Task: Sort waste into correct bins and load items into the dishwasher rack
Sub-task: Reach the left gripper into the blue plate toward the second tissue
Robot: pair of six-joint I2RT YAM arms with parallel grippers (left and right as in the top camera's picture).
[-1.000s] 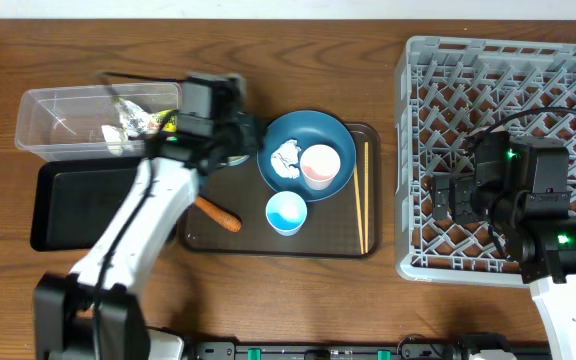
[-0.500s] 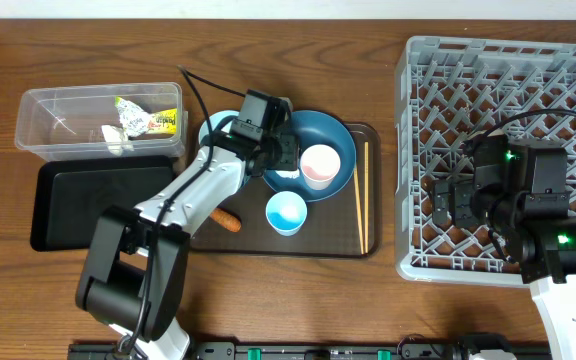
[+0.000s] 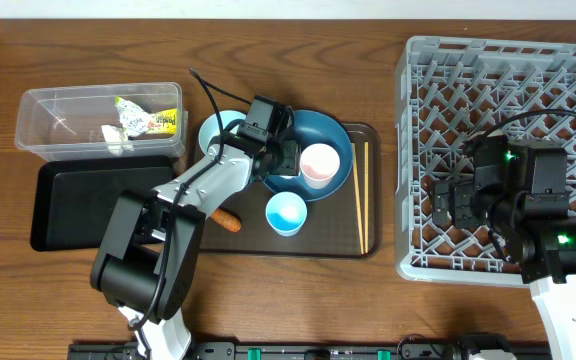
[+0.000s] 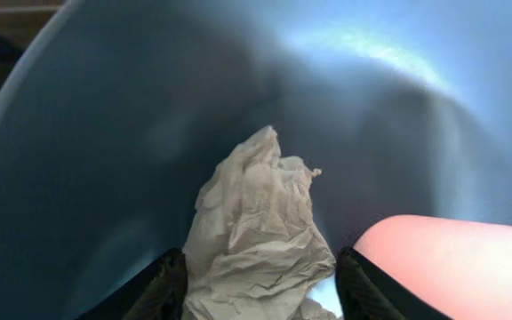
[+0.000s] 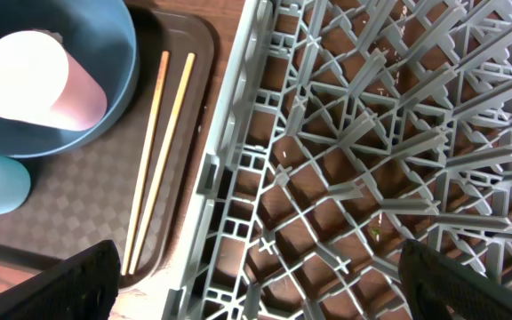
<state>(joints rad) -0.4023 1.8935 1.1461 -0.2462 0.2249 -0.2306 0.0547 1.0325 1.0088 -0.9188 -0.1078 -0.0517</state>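
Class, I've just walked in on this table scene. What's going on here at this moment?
The left gripper is down inside the blue dish, its fingers on either side of the crumpled white paper; whether they squeeze it yet is unclear. A pink cup sits in the same dish. A printed wrapper is already in the clear tub. The right gripper hangs open and empty over the rack. The chopsticks, light blue cup and carrot piece sit on the brown tray.

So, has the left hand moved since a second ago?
Yes. The left hand came down into the blue dish, and now straddles the crumpled paper.
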